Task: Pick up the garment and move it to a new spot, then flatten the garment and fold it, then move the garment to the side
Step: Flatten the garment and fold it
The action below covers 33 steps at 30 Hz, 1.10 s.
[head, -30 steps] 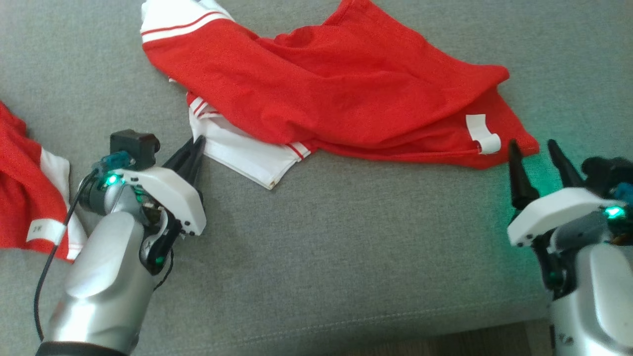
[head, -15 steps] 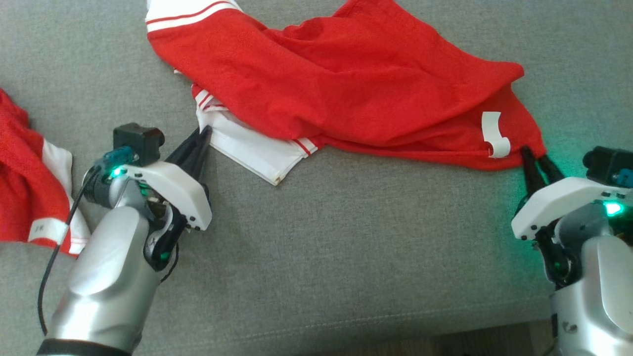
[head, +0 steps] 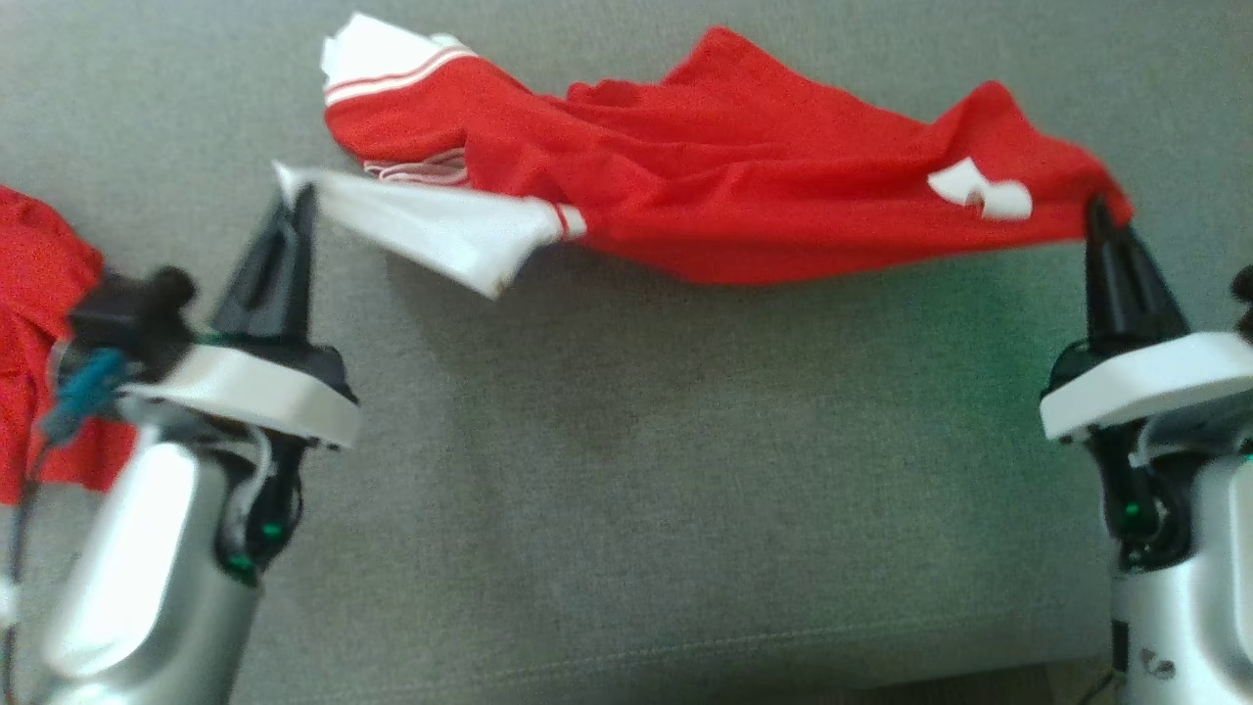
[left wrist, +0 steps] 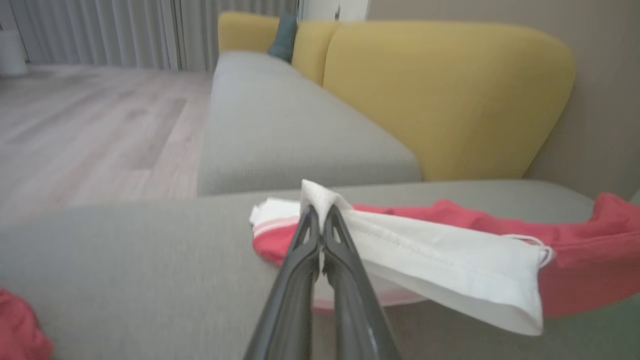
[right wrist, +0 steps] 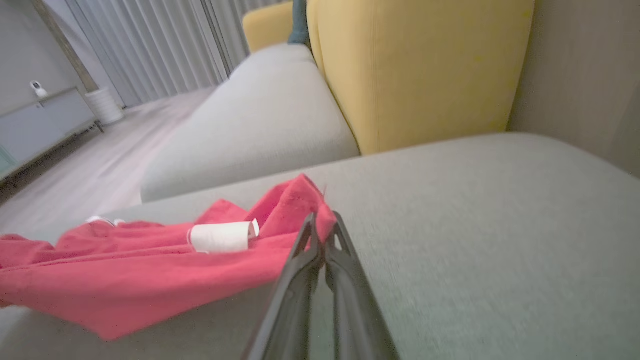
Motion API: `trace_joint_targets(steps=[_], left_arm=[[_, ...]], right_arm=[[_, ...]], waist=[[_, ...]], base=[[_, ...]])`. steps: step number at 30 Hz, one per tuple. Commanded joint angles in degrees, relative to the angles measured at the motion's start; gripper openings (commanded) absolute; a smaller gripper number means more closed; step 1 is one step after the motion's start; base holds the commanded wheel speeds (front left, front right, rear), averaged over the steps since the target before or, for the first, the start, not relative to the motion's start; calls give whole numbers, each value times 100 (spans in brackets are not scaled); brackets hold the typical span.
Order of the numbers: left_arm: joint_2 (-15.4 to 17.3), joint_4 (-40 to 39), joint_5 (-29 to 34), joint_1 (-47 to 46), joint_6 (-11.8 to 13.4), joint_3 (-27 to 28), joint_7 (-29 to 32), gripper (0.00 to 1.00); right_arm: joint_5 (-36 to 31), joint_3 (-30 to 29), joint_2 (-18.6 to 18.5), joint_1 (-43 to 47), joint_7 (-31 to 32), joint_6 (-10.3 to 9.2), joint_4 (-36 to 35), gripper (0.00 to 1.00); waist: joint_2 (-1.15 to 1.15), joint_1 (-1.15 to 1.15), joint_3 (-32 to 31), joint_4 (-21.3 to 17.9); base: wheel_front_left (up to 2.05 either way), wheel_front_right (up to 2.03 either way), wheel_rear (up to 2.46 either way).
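The red shirt (head: 744,206) is strung across the far half of the grey sofa seat (head: 626,470), held at both ends, its near edge raised and casting a shadow on the cushion below, while its far part looks to lie on the seat. The left gripper (head: 299,196) has its two dark fingers pressed together on the corner of the white sleeve (head: 431,220), which stretches to the right and folds over itself before it meets the red body; the left wrist view shows the same pinch (left wrist: 320,220), with white cloth poking out above the fingertips. The right gripper (head: 1098,211) is clamped on the red hem corner at the shirt's right end, and the right wrist view shows that corner bunched between its tips (right wrist: 322,225). A curled white label (head: 979,188) sits on the red cloth just left of that grip. A second white sleeve with thin red stripes (head: 392,59) lies at the far left of the shirt. Another red garment (head: 39,294) lies at the left edge of the seat, well apart from the held shirt and partly covered by the left wrist. Beyond the seat stand yellow back cushions (left wrist: 440,95), a teal cushion (left wrist: 284,35), a pale wooden floor (left wrist: 75,125) and grey curtains (left wrist: 100,30)
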Motion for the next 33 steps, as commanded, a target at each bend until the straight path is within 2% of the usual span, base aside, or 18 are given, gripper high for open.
trace_joint_targets(steps=[1, 8, 15, 25, 33], left_arm=[[245, -412, 11, -98, 71, 317, -30, 0], [510, -2059, 153, -318, 364, 594, 141, 0], [635, -2676, 287, -1356, 417, 686, 440, 0], [558, -2114, 199, -2509, 294, 594, 676, 0], [374, -796, 110, -3304, 23, 449, 384, 0]], right_arm=[[63, 150, -33, -113, 9, -5, -364, 0], [154, 223, -179, -497, 124, -5, -1346, 0], [199, 264, -378, -1152, 403, -5, -1937, 0], [379, 217, -416, -1857, 661, -5, -1918, 0], [519, 291, -380, -2535, 571, -5, -1160, 0]], waist=[[0, 0, -131, 53], [0, 0, -502, 221], [0, 0, -871, 355], [0, 0, -1116, 394], [0, 0, -824, 364]], base=[[0, 0, 0], [0, 0, 0], [0, 0, 0], [0, 0, 0], [0, 0, 0]])
